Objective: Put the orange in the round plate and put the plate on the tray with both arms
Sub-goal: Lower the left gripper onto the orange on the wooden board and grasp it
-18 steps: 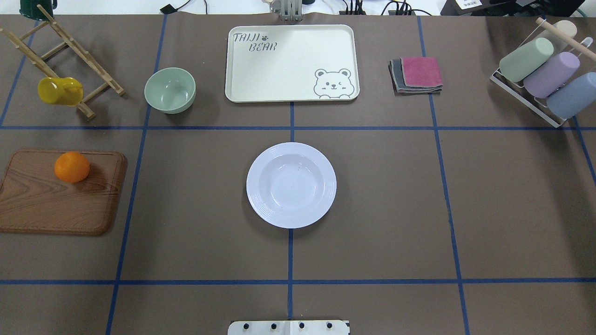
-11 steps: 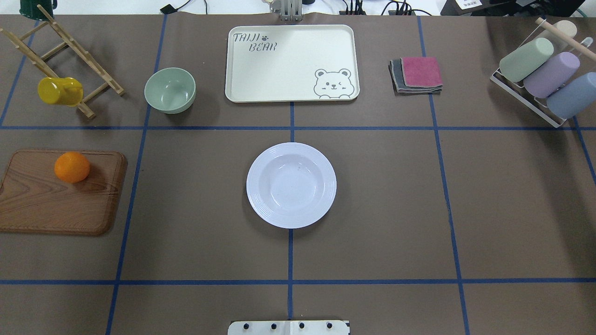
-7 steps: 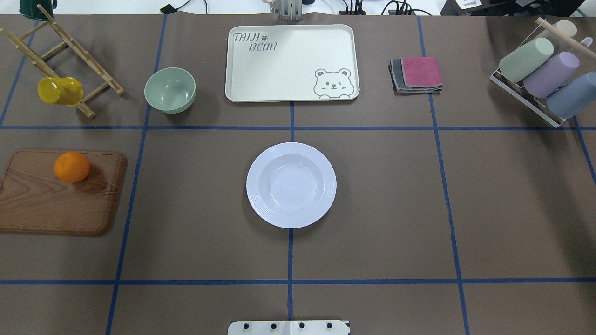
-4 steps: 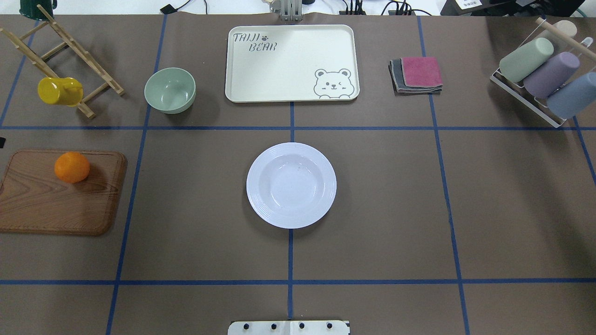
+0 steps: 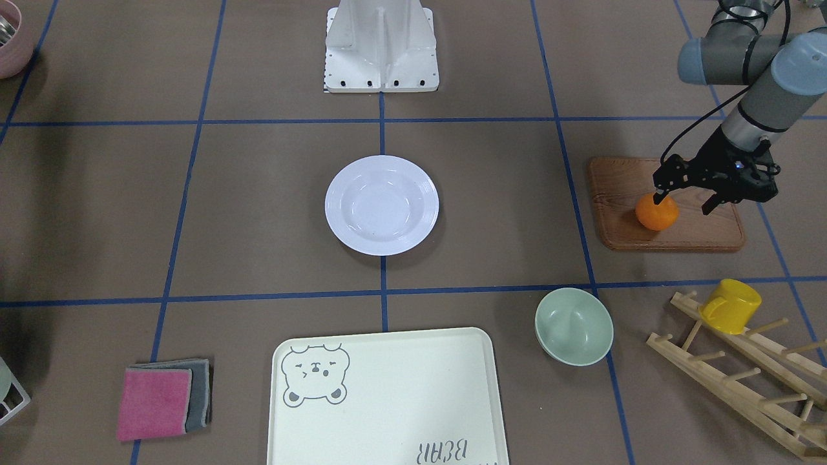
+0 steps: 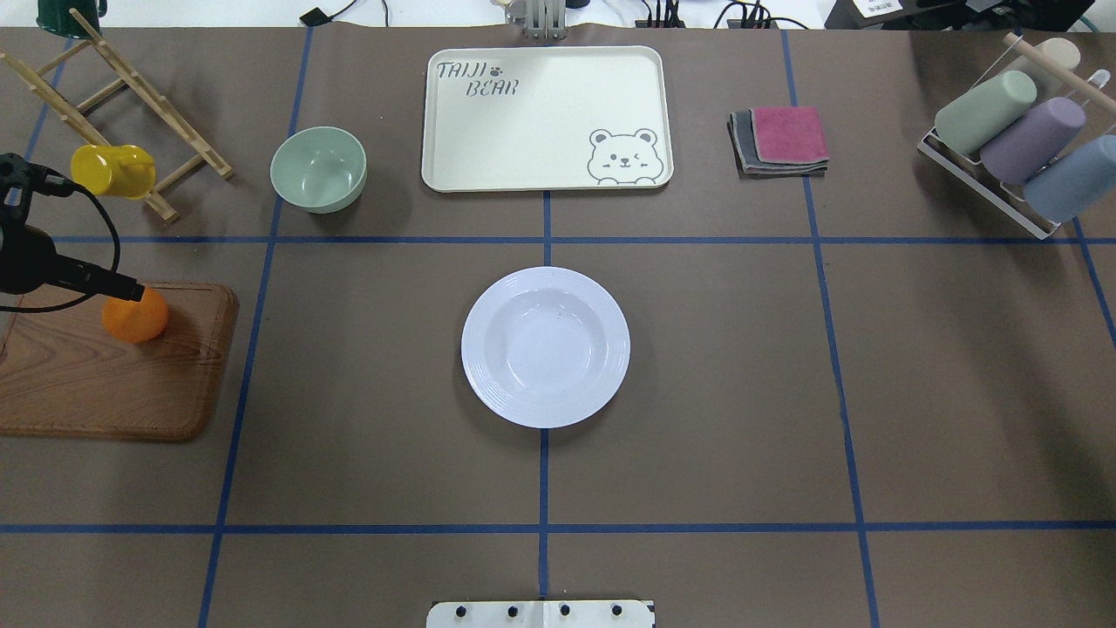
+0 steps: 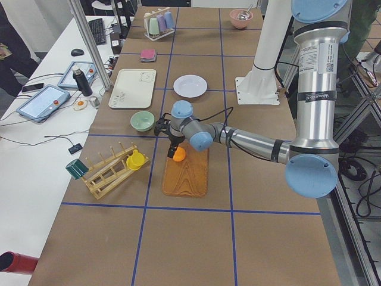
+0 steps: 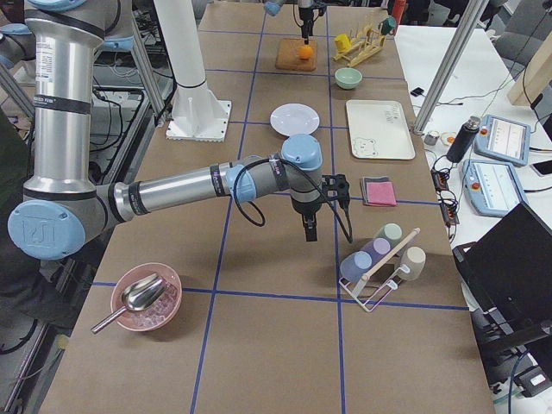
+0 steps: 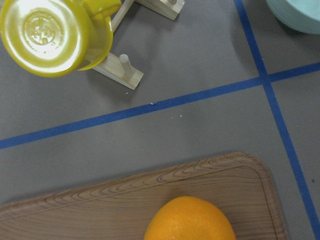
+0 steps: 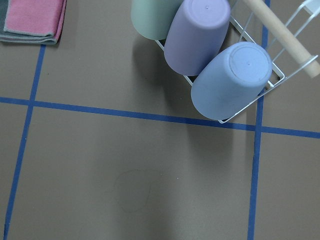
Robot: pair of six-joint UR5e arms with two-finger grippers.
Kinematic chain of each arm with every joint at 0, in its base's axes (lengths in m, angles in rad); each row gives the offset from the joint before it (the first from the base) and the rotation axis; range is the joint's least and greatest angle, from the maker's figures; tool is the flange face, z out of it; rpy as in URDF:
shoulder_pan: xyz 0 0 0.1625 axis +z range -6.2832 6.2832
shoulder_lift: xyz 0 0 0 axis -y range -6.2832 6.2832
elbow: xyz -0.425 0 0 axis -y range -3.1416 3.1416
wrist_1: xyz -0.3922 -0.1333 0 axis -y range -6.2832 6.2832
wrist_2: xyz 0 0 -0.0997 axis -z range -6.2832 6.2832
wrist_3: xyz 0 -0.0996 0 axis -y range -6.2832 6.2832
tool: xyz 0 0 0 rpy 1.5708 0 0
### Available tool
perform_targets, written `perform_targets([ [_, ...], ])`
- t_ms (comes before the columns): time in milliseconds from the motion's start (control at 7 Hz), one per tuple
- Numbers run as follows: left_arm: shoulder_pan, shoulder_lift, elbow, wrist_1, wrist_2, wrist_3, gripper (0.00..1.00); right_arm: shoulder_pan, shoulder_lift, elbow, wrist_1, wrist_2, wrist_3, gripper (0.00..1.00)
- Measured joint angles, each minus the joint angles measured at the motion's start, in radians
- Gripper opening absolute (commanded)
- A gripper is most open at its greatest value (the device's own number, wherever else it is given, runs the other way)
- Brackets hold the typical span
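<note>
Fingers of the left end effector stand spread over the small bright-orange fruit on the brown wooden board. The right end effector is open.

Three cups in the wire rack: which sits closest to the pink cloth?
The pale green cup, at the end facing the pink cloth; the purple cup is in the middle, the blue cup farthest.

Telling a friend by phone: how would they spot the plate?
Find the cream tray with the bear drawing. Below it in the overhead view, dead centre, lies the round plate. It is white, wide and empty, unlike the smaller green bowl.
</note>
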Motion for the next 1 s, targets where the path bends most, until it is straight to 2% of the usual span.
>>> perform_targets([
  [429, 0.049, -0.011, 0.046, -0.037, 0.003, -0.018, 0.99, -0.001, -0.001, -0.001, 0.001, -0.006, 0.001, 1.0],
  [571, 0.057, -0.01, 0.056, -0.037, 0.007, -0.018, 0.93, -0.001, -0.001, -0.001, 0.001, -0.009, 0.0, 1.0],
  [857, 0.067, -0.009, 0.071, -0.048, 0.016, -0.017, 0.17, -0.001, -0.001, -0.001, 0.001, -0.011, -0.001, 1.0],
  [1000, 0.068, -0.009, 0.071, -0.052, 0.017, -0.018, 0.0, -0.001, -0.001, -0.001, 0.002, -0.01, -0.001, 1.0],
])
